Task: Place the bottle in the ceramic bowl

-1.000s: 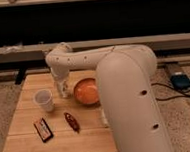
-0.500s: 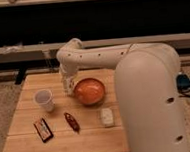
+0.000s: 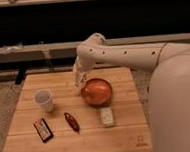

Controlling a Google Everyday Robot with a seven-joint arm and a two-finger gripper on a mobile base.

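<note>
- Step in hand, as I judge it: moving the bowl to the right, near its end. Whether the release has been made I cannot see; nothing lies inside the ceramic bowl [image 3: 96,91], and its orange inside shows bare.
- My gripper [image 3: 80,82] hangs well above the wooden table [image 3: 128,133], just beside the bowl's left rim, pointing down. It is outside the bowl, not above its middle.
- State of my gripper: cannot tell. Its pale lower end blends into one shape, so I cannot say if it is clenched or released.
- The bottle: I cannot pick it out as a separate thing. No clear bottle stands free on the table. It is not in my gripper, whose pale tip is next to the bowl's rim.
- Next move calls for: opening my gripper to let go of the bowl where it stands.
- Risk: my gripper is so near the rim that a sideways move without lift could knock the bowl.
- Bystanders: white cup [image 3: 44,100] well to the left, dark red oblong item [image 3: 71,121] and pale packet [image 3: 107,116] near the front. None in the path.
</note>
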